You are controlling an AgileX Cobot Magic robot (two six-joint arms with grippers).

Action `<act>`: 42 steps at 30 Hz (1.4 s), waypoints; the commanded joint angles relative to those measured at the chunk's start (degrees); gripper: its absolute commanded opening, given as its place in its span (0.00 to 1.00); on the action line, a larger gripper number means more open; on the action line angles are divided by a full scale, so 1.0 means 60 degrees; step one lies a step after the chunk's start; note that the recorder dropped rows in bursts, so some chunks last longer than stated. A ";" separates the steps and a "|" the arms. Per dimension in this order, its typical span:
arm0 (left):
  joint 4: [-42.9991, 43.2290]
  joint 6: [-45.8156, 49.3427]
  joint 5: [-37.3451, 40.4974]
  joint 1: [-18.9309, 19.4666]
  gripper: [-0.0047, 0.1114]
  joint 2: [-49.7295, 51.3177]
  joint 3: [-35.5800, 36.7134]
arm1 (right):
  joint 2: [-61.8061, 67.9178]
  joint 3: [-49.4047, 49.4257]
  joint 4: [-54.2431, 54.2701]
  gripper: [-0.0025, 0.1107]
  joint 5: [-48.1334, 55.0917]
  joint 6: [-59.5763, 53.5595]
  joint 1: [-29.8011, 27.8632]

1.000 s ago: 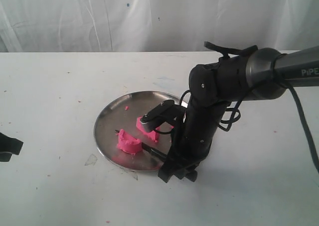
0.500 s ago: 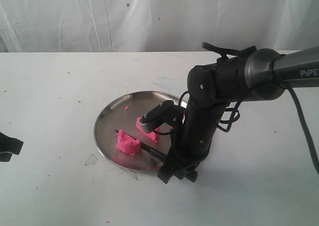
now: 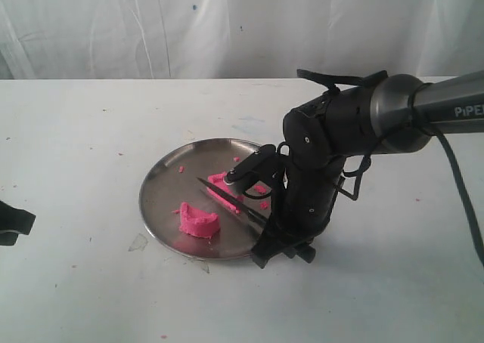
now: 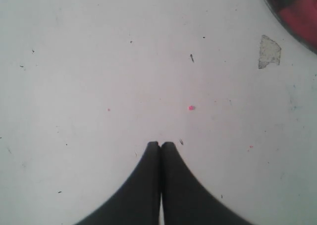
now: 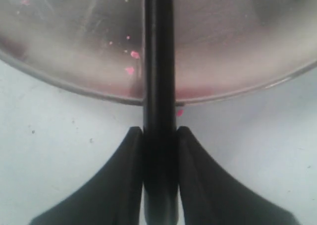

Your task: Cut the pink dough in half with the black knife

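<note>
Exterior view first: the black knife (image 3: 227,199) has come up off the steel plate (image 3: 162,178) since half a second ago. Back then the blade lay low between the two pieces of pink dough (image 3: 199,222); now it's lifted and angled, tip pointing up and away from the right gripper (image 3: 281,246), which is clamped on the handle just off the plate's near rim. One dough chunk sits alone just below the blade, clear of it. The other chunk (image 3: 227,186) is right behind the blade and the wrist camera, partly hidden, and looks nudged along from where it was. A few pink crumbs (image 3: 181,169) lie scattered beyond the tip. So I'd say the cut is basically done, two separate pieces, and the knife is backing out.

Left wrist view: the left gripper (image 4: 160,144) is pressed closed on nothing, hanging over bare white table (image 4: 99,61), with a pink speck (image 4: 191,107) ahead of it and the plate edge just peeking in at a corner. No dough visible here.

Right wrist view: fingers squeezed tight on the knife handle, the blade running out over the plate rim. Only tiny pink bits beside the blade; the chunks are out of shot.
</note>
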 commanded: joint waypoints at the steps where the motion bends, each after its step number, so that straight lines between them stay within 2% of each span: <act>1: -0.0158 0.0035 0.0113 0.0009 0.04 -0.0086 0.0033 | -0.0023 -0.0018 -0.0871 0.02 -0.0097 0.0910 -0.0028; 24: -0.0237 0.0035 0.0113 0.0009 0.04 -0.0086 0.0033 | -0.0155 -0.0343 -0.0687 0.02 0.0185 0.1286 -0.0010; 42: -0.0237 0.0042 0.0211 0.0009 0.04 -0.0086 0.0033 | -0.2173 -0.0585 -0.0421 0.02 0.0471 0.0999 -0.0027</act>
